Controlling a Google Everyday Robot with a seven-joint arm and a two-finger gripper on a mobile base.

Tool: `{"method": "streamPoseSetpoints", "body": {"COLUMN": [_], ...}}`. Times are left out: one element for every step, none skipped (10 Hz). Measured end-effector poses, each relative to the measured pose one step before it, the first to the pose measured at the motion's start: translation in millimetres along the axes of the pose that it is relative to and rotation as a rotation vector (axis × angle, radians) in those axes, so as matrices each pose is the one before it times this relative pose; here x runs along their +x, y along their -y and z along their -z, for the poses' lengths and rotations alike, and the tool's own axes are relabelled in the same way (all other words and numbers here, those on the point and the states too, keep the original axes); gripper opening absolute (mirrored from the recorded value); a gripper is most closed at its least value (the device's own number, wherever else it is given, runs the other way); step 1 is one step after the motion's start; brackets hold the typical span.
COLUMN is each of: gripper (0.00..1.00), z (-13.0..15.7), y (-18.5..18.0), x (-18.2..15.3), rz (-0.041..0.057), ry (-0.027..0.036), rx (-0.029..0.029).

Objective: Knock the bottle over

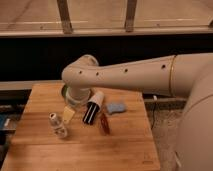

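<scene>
The wooden table (pixel 115 155) fills the foreground. On its left part stands the bottle (pixel 59 126), upright, with its pale cap on top and nothing touching it. Just behind it, to the right, hangs a small yellow piece (pixel 68 114) of the gripper. Right of that are a black cylinder (pixel 92 108) with a cream end, a thin red thing (pixel 104 123) and a blue thing (pixel 116 107). Further back sits a green bowl (pixel 65 93), mostly covered. The cream arm (pixel 135 75) reaches in from the right, bends at a rounded joint and turns down. The gripper (pixel 77 98) hangs at that end over the bowl, apart from the bottle; whether it is released or clenched, I cannot tell.
</scene>
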Motion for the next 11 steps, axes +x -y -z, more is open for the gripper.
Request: {"method": "streamPoseSetpoints", "body": {"gripper": [0.8,0.8,0.8,0.8,0.8,0.8,0.8,0.8,0.8,0.8,0.8], "z": [-16.32,-13.1,-8.26,-11.03,-7.67,-5.13,-9.8,-6.8,-4.16,-3.66,-4.31], "y": [-8.09,-5.42,-4.69,-5.33,-1.17,-1.21,-3.32,-1.59,1.71,1.98,1.09], "x": [-0.65,-0.52,-2.0,-3.85,-2.61,-3.33,-7.48,-7.0,-4.39,-7.47,-9.94], "rz": [0.01235,0.0082,0.00808,0.01063,0.00257,0.00462,0.01378,0.0065,0.00012,0.0006,0.00474], "ry": [-0.00969,-0.00891,-0.00668,-0.01131,-0.00715,-0.00576,-0.01098,-0.00403,-0.00142,0.00104,0.00184], "rx": [-0.04041,-0.03128,-0.01937,-0.02289,-0.0145,-0.00777,-0.01165,-0.00881,-0.00257,0.00014,0.00062]}}
